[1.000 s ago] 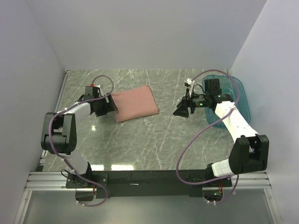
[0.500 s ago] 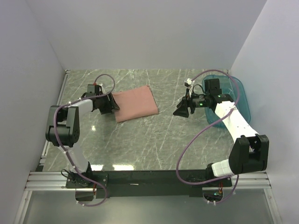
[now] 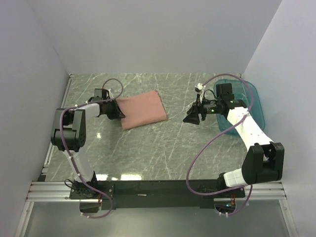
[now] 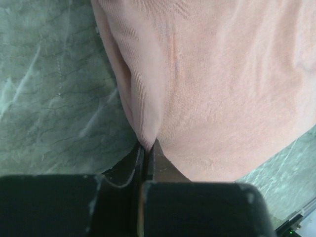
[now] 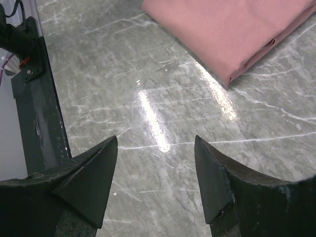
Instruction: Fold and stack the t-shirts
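A folded dusty-pink t-shirt [image 3: 143, 109] lies on the marble table left of centre, plain side up. My left gripper [image 3: 117, 112] is at its left edge, shut on a pinched ridge of the fabric. The left wrist view shows the t-shirt [image 4: 217, 84] filling most of the frame, with cloth drawn up between the closed tips of the left gripper [image 4: 147, 146]. My right gripper [image 3: 190, 116] hangs open above bare table to the right of the shirt. In the right wrist view the open right gripper [image 5: 156, 140] holds nothing, and the t-shirt [image 5: 232, 29] sits at the top.
A translucent teal plastic tub [image 3: 247, 106] stands at the right edge of the table, partly under my right arm. Grey walls close in on the left, back and right. A black frame rail [image 3: 158, 187] runs along the near edge.
My left gripper has slid right onto the shirt's left edge and closed on the fabric. The left arm's elbow has swung up. The right arm has not moved.
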Action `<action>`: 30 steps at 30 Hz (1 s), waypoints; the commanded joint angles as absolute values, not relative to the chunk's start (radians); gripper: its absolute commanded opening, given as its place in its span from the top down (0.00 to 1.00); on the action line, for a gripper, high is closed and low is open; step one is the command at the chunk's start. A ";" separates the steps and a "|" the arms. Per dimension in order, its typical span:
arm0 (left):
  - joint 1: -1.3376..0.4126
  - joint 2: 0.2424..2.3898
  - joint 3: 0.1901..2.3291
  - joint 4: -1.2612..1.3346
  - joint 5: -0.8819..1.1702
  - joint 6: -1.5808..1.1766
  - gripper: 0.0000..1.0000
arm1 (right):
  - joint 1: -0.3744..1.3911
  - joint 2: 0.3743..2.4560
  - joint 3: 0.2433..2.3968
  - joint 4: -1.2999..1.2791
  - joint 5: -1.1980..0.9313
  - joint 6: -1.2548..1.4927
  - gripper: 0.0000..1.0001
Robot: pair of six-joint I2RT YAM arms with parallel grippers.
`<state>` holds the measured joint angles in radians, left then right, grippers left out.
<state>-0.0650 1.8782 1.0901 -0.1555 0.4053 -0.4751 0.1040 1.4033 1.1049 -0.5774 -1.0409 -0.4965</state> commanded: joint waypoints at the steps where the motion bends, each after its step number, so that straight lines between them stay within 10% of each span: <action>1: -0.058 1.876 1.141 -0.227 0.348 -0.424 1.00 | 0.095 1.397 1.112 -0.586 -1.072 -0.517 0.30; 30: 0.382 1.947 1.408 -0.439 0.115 -0.347 1.00 | 0.095 1.419 1.164 -0.719 -1.111 -0.626 0.30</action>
<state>0.3645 1.9362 1.3384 -0.3923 0.1883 -0.3756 0.1040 1.4097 1.1141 -0.6903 -1.0817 -0.5953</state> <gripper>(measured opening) 0.034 0.702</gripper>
